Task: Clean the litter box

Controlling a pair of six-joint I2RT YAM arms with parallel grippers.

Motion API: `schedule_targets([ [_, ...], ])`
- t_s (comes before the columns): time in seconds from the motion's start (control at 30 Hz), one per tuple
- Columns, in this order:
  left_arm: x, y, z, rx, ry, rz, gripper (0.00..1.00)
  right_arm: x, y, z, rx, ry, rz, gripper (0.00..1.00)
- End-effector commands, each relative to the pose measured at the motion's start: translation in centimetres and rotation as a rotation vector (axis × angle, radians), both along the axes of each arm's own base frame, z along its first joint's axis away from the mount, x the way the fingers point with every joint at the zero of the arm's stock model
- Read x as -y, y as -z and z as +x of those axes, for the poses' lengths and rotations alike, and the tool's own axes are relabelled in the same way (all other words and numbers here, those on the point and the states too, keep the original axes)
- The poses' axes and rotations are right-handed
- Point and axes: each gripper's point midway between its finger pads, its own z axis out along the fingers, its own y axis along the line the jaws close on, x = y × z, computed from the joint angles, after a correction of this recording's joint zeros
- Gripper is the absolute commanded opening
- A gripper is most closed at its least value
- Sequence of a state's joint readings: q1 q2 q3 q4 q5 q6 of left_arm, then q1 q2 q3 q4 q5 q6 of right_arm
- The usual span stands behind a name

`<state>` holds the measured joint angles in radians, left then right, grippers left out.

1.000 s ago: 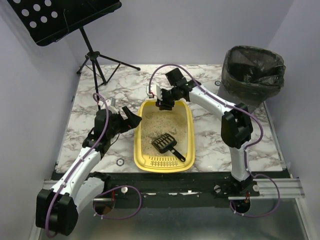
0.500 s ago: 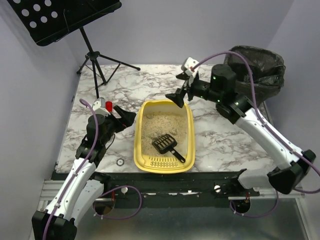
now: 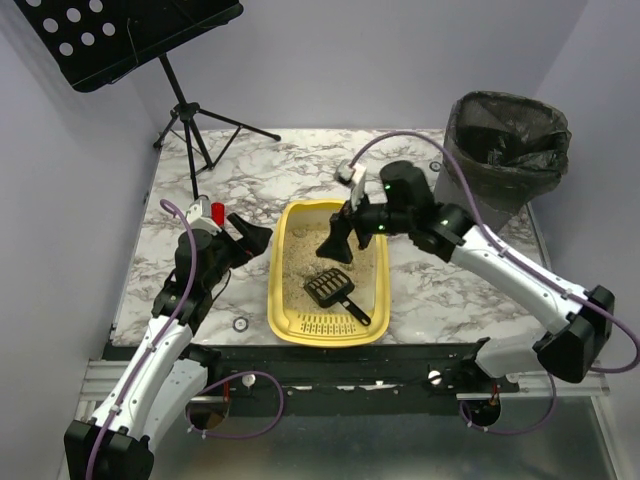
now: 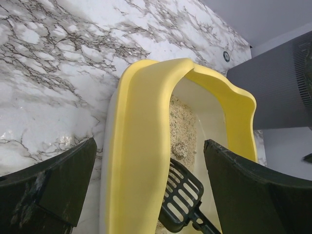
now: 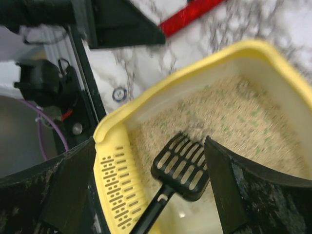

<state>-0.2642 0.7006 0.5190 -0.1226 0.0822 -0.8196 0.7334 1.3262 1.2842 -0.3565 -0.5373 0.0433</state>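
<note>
Litter box [image 3: 379,275] at table's near edge, centre; scoop [image 3: 333,289] inside. Right pincer [image 3: 337,250] open, empty, above litter [image 3: 305,252]; left pincer [image 3: 252,235] open beside rim. Risk: I misgrasp the flat handle, flicking litter out.

Looks like a robotics lab test cell. Boxed in by plain pale walls [image 3: 400,60] around a marble-patterned table [image 3: 270,175]. Fitted at the near edge with an aluminium rail [image 3: 560,375] carrying a left arm [image 3: 165,340] and a right arm [image 3: 510,270], both trailing purple cables [image 3: 250,376]. Furnished sparely with a black music stand [image 3: 120,30] and a bin [image 3: 505,160] lined with a black bag
</note>
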Motion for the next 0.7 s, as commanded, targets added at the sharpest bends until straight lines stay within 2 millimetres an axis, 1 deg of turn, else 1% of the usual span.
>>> schedule_targets([
  [0.0, -0.4, 0.7, -0.3, -0.029, -0.017, 0.019, 0.99, 1.3, 8.9, -1.6, -0.220, 0.156, -0.343, 1.00],
  [0.03, -0.5, 0.7, -0.3, -0.030, -0.020, 0.022, 0.99, 1.3, 11.0, -2.4, -0.256, 0.160, -0.420, 1.00],
  [0.07, -0.5, 0.8, -0.3, -0.032, -0.022, 0.025, 0.99, 1.6, 11.9, -2.0, -0.232, 0.199, -0.475, 1.00],
  [0.1, -0.6, 1.0, -0.3, -0.036, -0.026, 0.029, 0.99, 1.6, 12.8, -2.1, -0.229, 0.216, -0.525, 1.00],
  [0.13, -0.7, 1.1, -0.4, -0.042, -0.025, 0.033, 0.99, 1.8, 13.9, -3.6, -0.223, 0.190, -0.607, 1.00],
  [0.17, -0.7, 1.3, -0.4, -0.046, -0.029, 0.038, 0.99, 1.9, 15.1, -3.3, -0.214, 0.202, -0.682, 1.00],
  [0.2, -0.8, 1.4, -0.4, -0.048, -0.030, 0.039, 0.99, 2.0, 15.8, -3.8, -0.221, 0.201, -0.733, 1.00],
  [0.23, -0.7, 1.4, -0.3, -0.046, -0.031, 0.037, 0.99, 2.9, 16.6, -4.4, -0.221, 0.216, -0.812, 1.00],
  [0.27, -0.7, 1.4, -0.3, -0.045, -0.032, 0.039, 0.99, 3.2, 17.9, -4.2, -0.217, 0.231, -0.877, 1.00],
  [0.4, -0.6, 1.5, -0.2, -0.046, -0.022, 0.044, 0.99, 4.2, 19.6, -3.6, -0.222, 0.292, -0.970, 0.99],
  [0.5, -0.9, 1.8, -0.1, -0.055, -0.037, 0.055, 0.99, 4.9, 19.8, -3.6, -0.213, 0.340, -1.004, 0.96],
  [0.53, -0.9, 1.9, -0.1, -0.059, -0.039, 0.058, 0.99, 5.1, 19.9, -3.9, -0.220, 0.349, -1.019, 0.93],
  [0.67, -1.1, 2.0, 0.0, -0.060, -0.050, 0.060, 0.99, 5.4, 20.7, -5.0, -0.246, 0.348, -1.048, 0.91],
])
